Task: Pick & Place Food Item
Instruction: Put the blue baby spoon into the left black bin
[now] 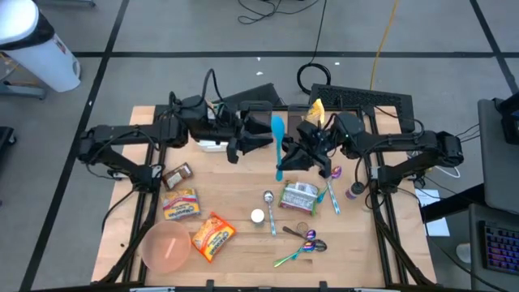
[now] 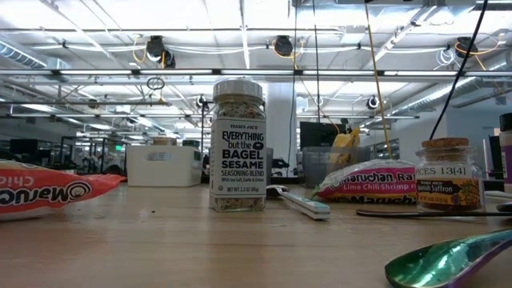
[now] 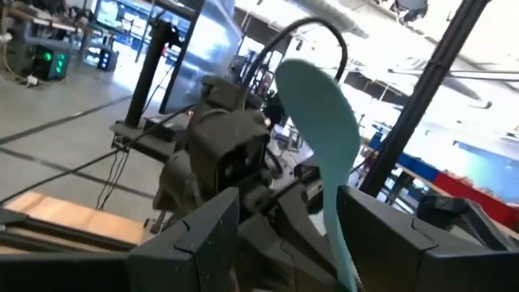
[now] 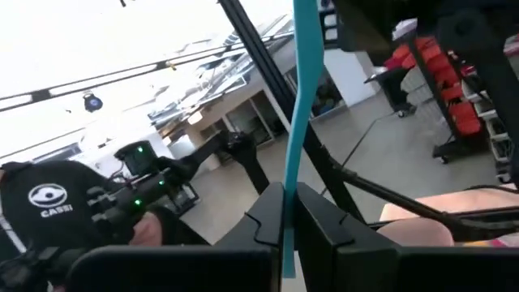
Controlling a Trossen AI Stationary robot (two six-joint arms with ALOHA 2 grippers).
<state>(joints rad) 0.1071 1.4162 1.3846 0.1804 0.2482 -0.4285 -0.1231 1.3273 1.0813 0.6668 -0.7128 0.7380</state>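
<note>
- A teal spatula (image 1: 278, 146) is held in the air between the two grippers, above the far middle of the table (image 1: 235, 191); no food item is held.
- The right gripper (image 4: 285, 212) is closed on the spatula's thin handle, as its wrist view shows.
- The left gripper (image 3: 285, 212) is seen with its fingers spread on either side of the blade (image 3: 323, 122), and no contact can be made out; it is judged open.
- A slip is judged the main risk: the handle is pinched narrowly, so the spatula could pivot or drop if the right fingers are loosened before a firm hold is taken by the left.
- A clash of the two wrists is also possible, since they are very near each other.
- The food items lie untouched nearer the front: a brown pack (image 1: 178, 173) and three noodle packs (image 1: 181, 205) (image 1: 213, 236).
- A pink bowl (image 1: 167, 246) sits at the front left, just beside one noodle pack, and is judged a likely place for food.
- A seasoning jar (image 2: 238, 146) and a saffron jar (image 2: 447, 175) stand upright.
- Spoons (image 1: 306, 244) are scattered near the rightmost noodle pack; these could be struck by a dropped spatula or could crowd a reach to that pack.
</note>
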